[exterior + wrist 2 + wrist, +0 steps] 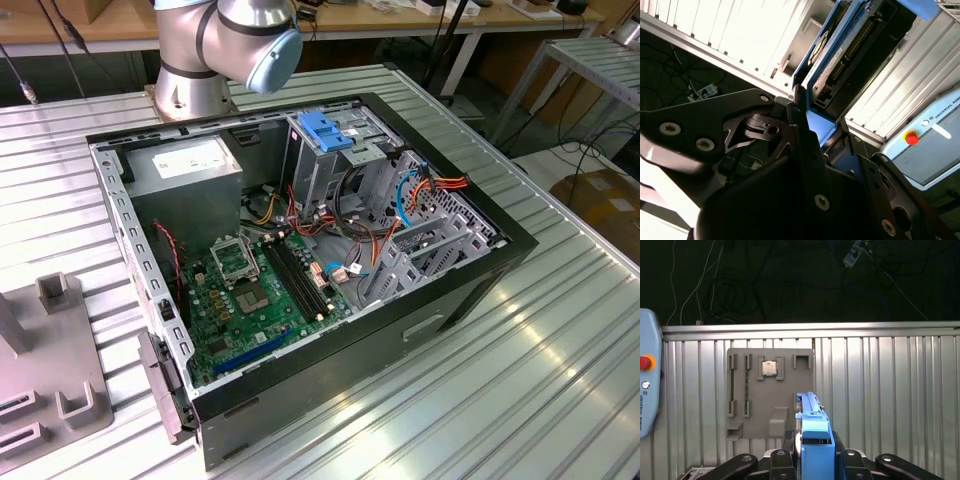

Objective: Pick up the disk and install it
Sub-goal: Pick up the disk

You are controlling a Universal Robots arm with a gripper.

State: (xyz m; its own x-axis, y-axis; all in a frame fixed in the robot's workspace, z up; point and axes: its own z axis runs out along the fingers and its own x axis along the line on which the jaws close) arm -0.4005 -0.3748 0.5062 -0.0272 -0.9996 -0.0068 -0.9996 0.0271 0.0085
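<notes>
The gripper (pixel 815 460) clenches its fingers (pixel 782 465) on the disk (pixel 812 427), holding it edge-on by its blue carrier above the tabletop (pixel 890 390). The computer case (pixel 330 370) sits open mid-frame in the exterior view. Rigid, weighty, probably shock-sensitive: best gripped by the frame.

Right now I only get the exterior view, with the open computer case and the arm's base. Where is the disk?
Observer: In the first wrist view the tool grips the disk, standing on edge.
Operator: What's beyond it?
Observer: A grey plate on the ribbed table, with a square chip seated in it.
Operator: Anything else nearby?
Observer: In the second wrist view, a red button on a pale blue box.
</notes>
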